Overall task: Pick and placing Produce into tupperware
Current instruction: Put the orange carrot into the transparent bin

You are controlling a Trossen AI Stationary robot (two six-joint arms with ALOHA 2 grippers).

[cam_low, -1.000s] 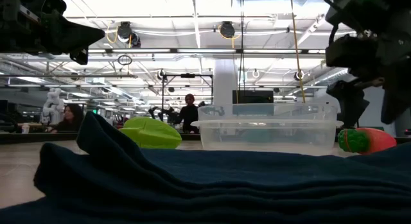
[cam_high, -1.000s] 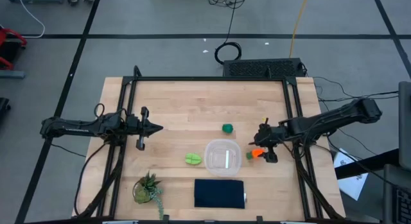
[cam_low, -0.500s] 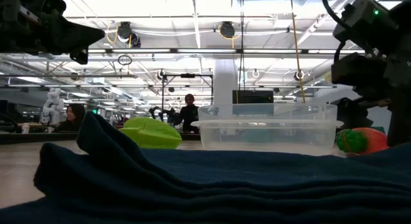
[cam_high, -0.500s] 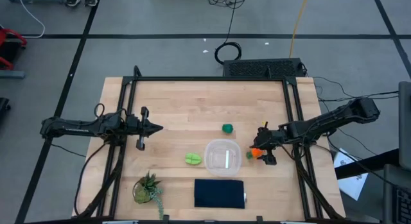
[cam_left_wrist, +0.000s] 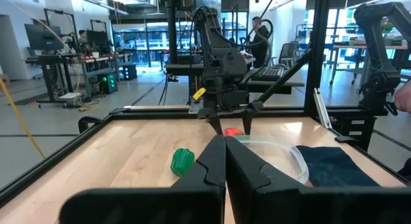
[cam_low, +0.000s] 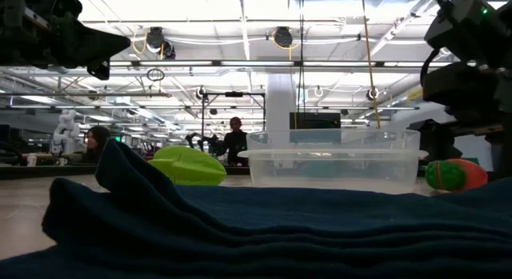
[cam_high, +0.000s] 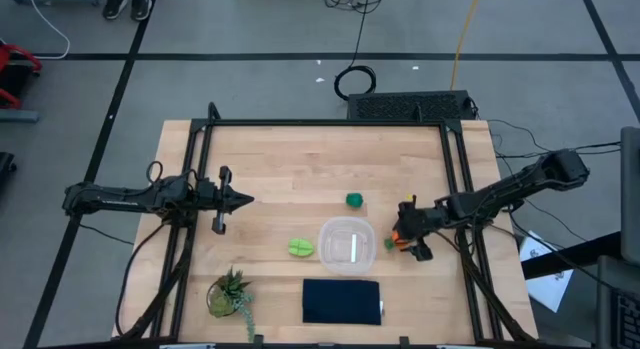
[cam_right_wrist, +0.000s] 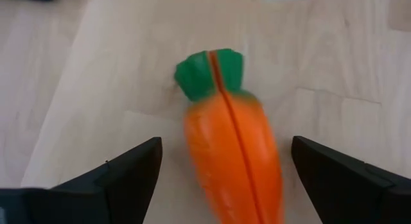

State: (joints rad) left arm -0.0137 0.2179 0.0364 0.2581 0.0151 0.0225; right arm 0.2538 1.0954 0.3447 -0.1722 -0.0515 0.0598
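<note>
The orange carrot with its green top lies flat on the table just right of the clear tupperware. My right gripper is low over the carrot, open, a finger standing on each side of it without touching. The light green leafy piece lies left of the tupperware, and the small dark green round piece sits beyond it toward the far edge. My left gripper hovers shut over the table's left half.
A dark navy folded cloth lies near the front edge, in front of the tupperware. A spiky potted plant stands at the near left corner. Black frame rails run along the table's sides. Bare wood shows across the far half.
My right gripper has moved down and a little toward the table's front edge, closing in over the carrot. The carrot and the other things have stayed in place.
</note>
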